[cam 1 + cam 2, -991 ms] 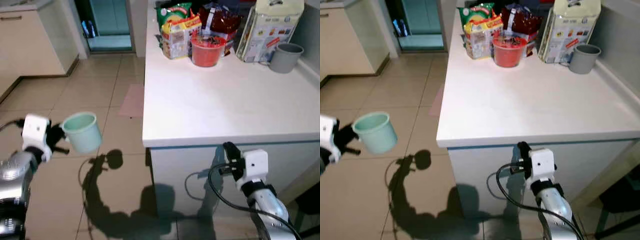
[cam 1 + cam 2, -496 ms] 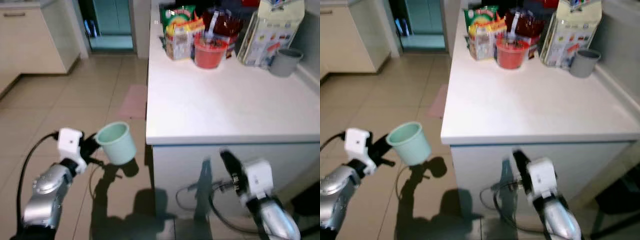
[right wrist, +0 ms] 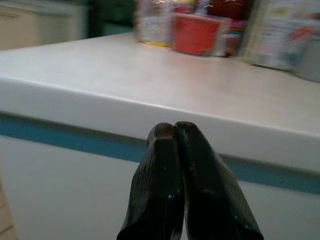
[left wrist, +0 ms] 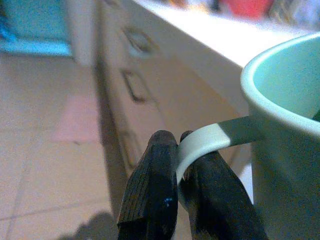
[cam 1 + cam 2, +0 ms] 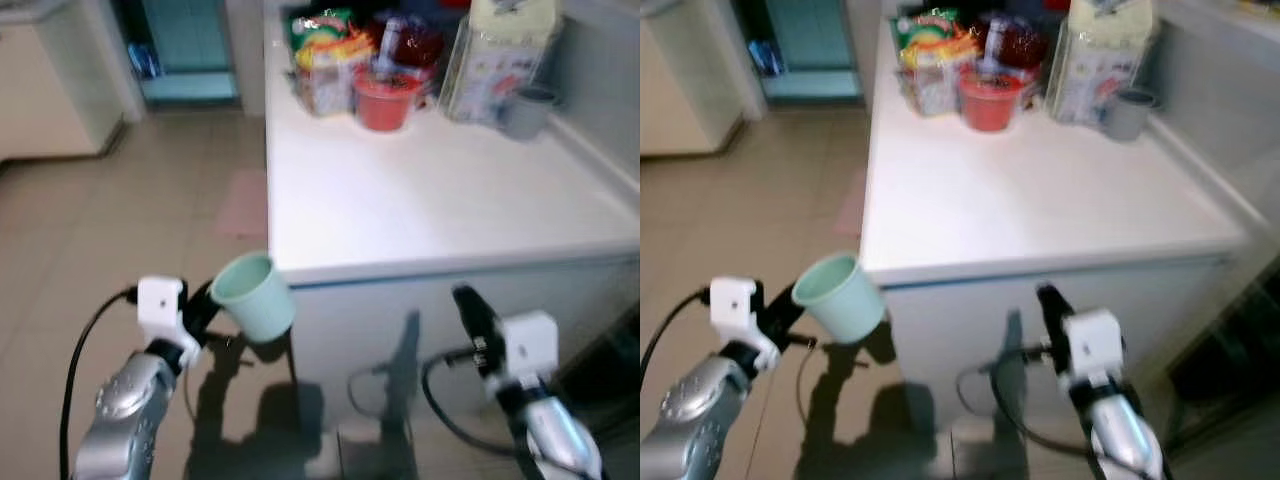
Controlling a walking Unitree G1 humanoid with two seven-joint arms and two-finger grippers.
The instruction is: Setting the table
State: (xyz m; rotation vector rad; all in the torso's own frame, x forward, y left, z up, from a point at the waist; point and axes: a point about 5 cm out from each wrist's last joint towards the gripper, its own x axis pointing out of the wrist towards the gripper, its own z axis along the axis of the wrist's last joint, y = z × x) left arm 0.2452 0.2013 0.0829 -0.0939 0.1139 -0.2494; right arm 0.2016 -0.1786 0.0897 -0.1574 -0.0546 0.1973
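Left end effector (image 4: 182,165) pinches mint cup (image 5: 254,296) handle just off the table (image 5: 420,205) corner; right end effector (image 3: 174,131), seemingly closed empty, just in front of the table edge.

A white counter (image 5: 420,200) juts into the room. At its far end stand snack packets (image 5: 325,60), a red tub (image 5: 382,100) just in front of them, a tall printed bag (image 5: 490,50) and a grey cup (image 5: 525,112) beside the bag. Tan floor tiles (image 5: 100,220) lie left of the counter, with a pinkish mat (image 5: 245,203) near its side.
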